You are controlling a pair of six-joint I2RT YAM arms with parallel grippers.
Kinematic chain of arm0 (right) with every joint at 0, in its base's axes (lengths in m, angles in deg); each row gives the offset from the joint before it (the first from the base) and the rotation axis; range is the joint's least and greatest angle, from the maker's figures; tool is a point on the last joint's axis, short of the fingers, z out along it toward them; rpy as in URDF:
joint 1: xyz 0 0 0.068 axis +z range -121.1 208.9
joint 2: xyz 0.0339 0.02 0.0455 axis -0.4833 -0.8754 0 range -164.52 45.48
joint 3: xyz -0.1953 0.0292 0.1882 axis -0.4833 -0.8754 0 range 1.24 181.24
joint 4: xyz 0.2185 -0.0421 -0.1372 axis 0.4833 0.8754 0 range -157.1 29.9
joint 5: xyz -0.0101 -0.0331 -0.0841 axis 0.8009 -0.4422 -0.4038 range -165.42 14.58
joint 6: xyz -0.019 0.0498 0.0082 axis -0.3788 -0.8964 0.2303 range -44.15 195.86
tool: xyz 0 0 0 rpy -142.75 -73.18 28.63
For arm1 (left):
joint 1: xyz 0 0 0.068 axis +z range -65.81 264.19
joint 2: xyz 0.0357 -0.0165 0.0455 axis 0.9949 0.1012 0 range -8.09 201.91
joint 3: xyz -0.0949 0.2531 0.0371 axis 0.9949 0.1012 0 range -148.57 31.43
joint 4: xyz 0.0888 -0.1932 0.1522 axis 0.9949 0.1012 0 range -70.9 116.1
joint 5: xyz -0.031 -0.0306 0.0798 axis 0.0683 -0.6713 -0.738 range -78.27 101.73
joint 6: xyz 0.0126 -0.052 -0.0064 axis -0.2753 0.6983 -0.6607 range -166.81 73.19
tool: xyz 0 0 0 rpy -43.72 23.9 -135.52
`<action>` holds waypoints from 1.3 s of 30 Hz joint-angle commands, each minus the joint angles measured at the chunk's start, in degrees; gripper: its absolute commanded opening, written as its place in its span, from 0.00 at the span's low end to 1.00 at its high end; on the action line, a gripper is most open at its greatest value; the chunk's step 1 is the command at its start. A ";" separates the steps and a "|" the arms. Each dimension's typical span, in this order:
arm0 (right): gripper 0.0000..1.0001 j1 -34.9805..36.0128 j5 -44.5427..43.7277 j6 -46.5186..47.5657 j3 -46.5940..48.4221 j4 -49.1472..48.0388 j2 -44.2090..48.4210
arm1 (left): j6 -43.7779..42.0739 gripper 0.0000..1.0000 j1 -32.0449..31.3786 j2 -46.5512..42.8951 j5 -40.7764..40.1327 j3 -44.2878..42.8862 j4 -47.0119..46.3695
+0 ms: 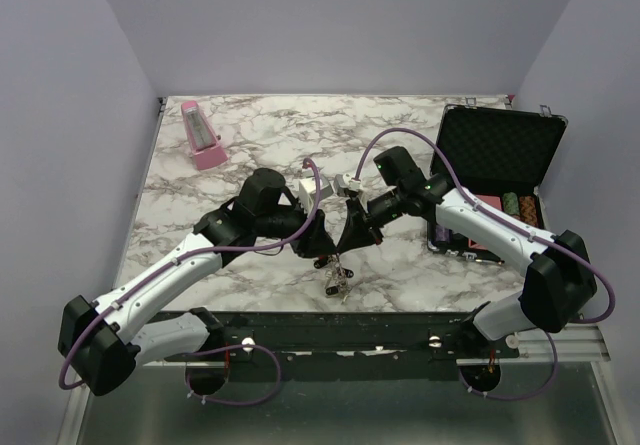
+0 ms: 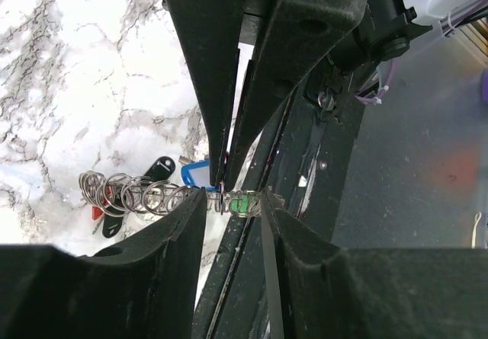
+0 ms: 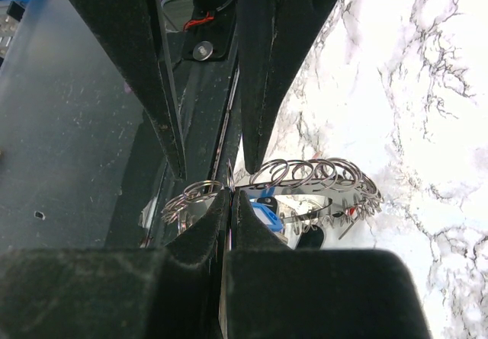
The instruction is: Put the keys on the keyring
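Note:
The keyring (image 3: pixel 305 202), a flat grey metal band strung with several small split rings (image 3: pixel 313 173), hangs just above the marble near the table's front edge (image 1: pixel 338 277). My right gripper (image 3: pixel 231 196) is shut on its thin edge. My left gripper (image 2: pixel 234 198) faces it from the other side, open. A cluster of rings and a green key head (image 2: pixel 241 202) sit in the gap between its fingers. Blue (image 2: pixel 195 174), black (image 2: pixel 158 168) and red (image 2: pixel 97 212) key heads dangle beside the ring. In the top view both grippers meet at the middle (image 1: pixel 335 248).
A pink metronome (image 1: pixel 203 137) stands at the back left. An open black case (image 1: pixel 497 155) holding stacked chips (image 1: pixel 518 205) lies at the right. The black rail (image 1: pixel 340 327) of the table's near edge runs just below the grippers.

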 commanded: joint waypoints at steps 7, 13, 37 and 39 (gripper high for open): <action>0.05 0.41 2.87 -0.80 0.92 -1.69 0.16 | 0.65 0.37 0.32 2.07 1.00 -0.12 -0.79; 0.05 0.41 3.13 -0.89 0.83 -1.95 0.16 | 0.21 0.21 0.41 2.77 1.26 -0.65 0.09; 0.58 -8.55 17.72 0.00 2.24 0.61 6.75 | 12.16 0.00 -7.76 -17.02 -19.65 36.71 -75.65; 0.58 -8.56 17.20 -1.15 1.80 -0.63 6.93 | 13.65 0.00 -8.99 -14.37 -21.75 35.74 -78.29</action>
